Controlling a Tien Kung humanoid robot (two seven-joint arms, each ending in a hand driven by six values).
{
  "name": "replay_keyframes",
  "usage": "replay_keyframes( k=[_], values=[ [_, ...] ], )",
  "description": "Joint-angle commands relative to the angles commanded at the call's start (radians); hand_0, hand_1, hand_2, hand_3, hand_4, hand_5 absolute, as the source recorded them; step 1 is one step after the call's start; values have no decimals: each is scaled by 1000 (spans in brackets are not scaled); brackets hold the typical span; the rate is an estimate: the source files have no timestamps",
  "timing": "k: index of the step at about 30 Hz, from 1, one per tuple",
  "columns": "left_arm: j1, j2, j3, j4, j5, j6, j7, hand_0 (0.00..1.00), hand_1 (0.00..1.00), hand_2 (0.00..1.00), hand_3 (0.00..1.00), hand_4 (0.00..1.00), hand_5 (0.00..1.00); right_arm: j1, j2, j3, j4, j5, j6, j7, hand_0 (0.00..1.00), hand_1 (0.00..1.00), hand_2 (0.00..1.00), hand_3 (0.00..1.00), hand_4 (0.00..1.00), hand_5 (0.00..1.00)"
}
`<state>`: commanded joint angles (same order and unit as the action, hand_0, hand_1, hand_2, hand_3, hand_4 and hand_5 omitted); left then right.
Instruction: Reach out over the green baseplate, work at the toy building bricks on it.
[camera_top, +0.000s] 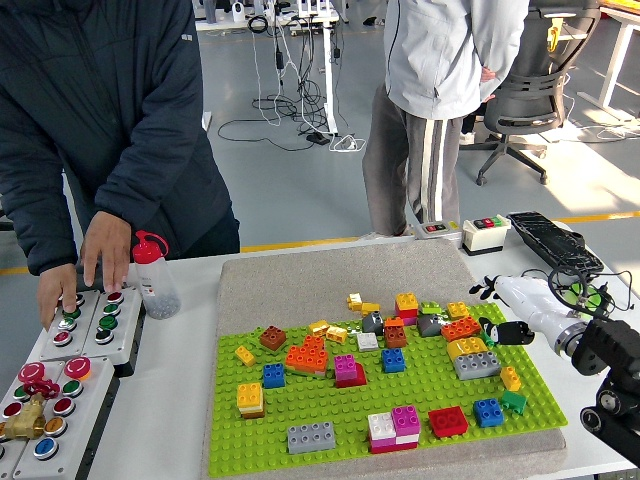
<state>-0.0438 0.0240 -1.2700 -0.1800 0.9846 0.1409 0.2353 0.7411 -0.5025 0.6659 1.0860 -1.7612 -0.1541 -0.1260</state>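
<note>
The person's hands (85, 265) are pressing a button box (88, 325) well left of the green baseplate (330, 410), and only the right hand (510, 310) is approaching it. That hand is hovering open, holding nothing, at the baseplate's far right edge. The nearest toy bricks (462, 338) are lying just left of its fingertips. Left arm not showing.

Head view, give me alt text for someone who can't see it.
The robot's right hand, fingers open and empty, reaches over the right edge of a green baseplate scattered with toy bricks. At far left, a person's hands rest on a button box.
</note>
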Motion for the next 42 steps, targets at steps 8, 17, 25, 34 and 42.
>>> replay_keyframes(
  k=[8,17,25,34,42],
  values=[
    [4,0,0,0,6,0,2,726,764,772,674,478,998,36,39,-51,26,-1,6,0,812,675,683,736,574,114],
    [8,2,1,0,7,-1,2,726,764,772,674,478,998,59,67,-70,120,16,15,-32,736,645,654,727,568,111],
    [3,5,8,0,2,-3,2,726,764,772,673,477,998,112,102,-91,179,71,113,-115,672,601,615,694,563,109],
    [-2,7,11,0,-1,-3,1,726,764,772,672,477,998,171,155,-150,115,15,219,-186,678,610,627,708,564,105],
    [-3,8,10,0,-2,-2,0,727,764,770,671,477,998,184,185,-200,60,-54,231,-192,684,618,641,713,567,103]
  ],
)
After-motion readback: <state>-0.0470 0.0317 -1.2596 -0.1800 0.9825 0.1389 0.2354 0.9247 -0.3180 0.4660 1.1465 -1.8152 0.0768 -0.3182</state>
